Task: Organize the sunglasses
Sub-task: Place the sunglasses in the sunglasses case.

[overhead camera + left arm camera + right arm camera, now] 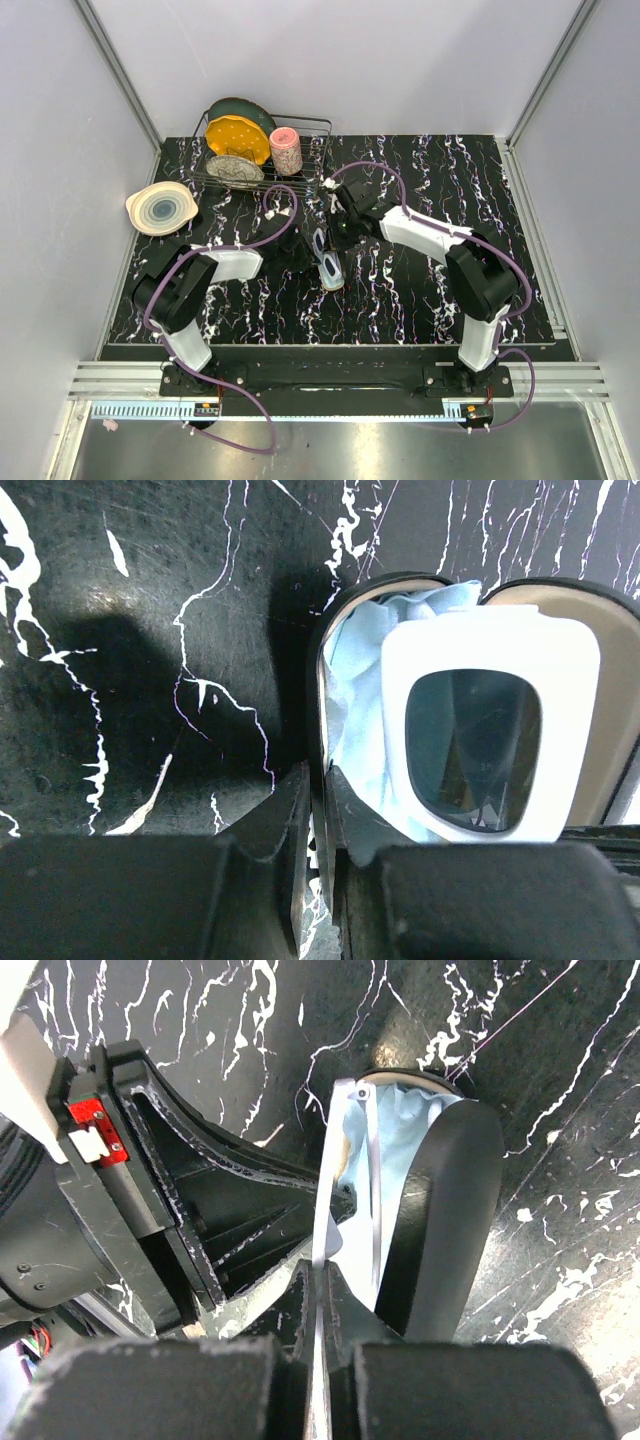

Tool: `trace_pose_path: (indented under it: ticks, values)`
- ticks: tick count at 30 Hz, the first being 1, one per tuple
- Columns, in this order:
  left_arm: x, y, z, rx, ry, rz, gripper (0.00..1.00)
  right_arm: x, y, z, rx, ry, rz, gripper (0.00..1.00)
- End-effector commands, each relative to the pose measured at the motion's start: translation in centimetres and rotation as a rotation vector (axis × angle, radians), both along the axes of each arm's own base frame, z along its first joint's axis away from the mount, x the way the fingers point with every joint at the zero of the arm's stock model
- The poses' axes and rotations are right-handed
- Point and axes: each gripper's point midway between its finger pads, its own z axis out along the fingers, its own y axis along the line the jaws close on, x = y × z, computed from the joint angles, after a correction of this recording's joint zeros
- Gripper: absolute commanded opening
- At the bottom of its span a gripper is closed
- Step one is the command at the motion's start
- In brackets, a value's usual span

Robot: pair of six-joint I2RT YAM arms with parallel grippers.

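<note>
1. The open black glasses case (450,1210) is seen near the middle of the black, white-veined table (420,300), between the two arms.
2. The sunglasses (475,745) are found inside the case, laid on the light-blue cloth (355,680) that lines it. In the left wrist view one lens is shown framed in thick white, facing up.
3. The left gripper (317,790) is set astride the case's near rim. Its fingers are drawn almost together, with the case wall pinched between them.
4. The right gripper (318,1275) is closed tight on a thin whitish arm of the sunglasses. That arm is seen running up from between the fingers towards the case's far end, just beside the cloth.
5. In the right wrist view the left gripper is seen close by on the left, at the case's edge.
6. At the table's far left a wire dish rack (312,124) is seen, with a yellow plate (238,140) and a pink cup (286,150) held in it. A pale bowl (160,208) is placed just beside it, at the table's left edge.
</note>
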Motion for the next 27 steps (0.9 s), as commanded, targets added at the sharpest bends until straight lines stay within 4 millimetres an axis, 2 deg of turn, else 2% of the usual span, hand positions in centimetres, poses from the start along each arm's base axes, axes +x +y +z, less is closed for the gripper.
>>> trace_pose_path:
  ticks: [1,8,18,27]
  values:
    - [0.9,-0.7,1.0,-0.008,-0.036,-0.012,0.02,0.9,0.6,2.6,0.107,-0.043,-0.021,0.0]
    - [1.0,-0.9,1.5,-0.021,-0.045,-0.014,0.02,0.6,0.9,0.6,0.119,0.0,-0.022,0.0]
    - [1.0,-1.2,1.9,-0.042,-0.049,-0.021,0.0,0.5,1.2,-0.9,0.124,0.035,-0.026,0.0]
    - [1.0,-1.5,2.2,-0.057,-0.056,-0.031,0.0,0.9,1.2,-0.9,0.117,0.02,-0.036,0.0]
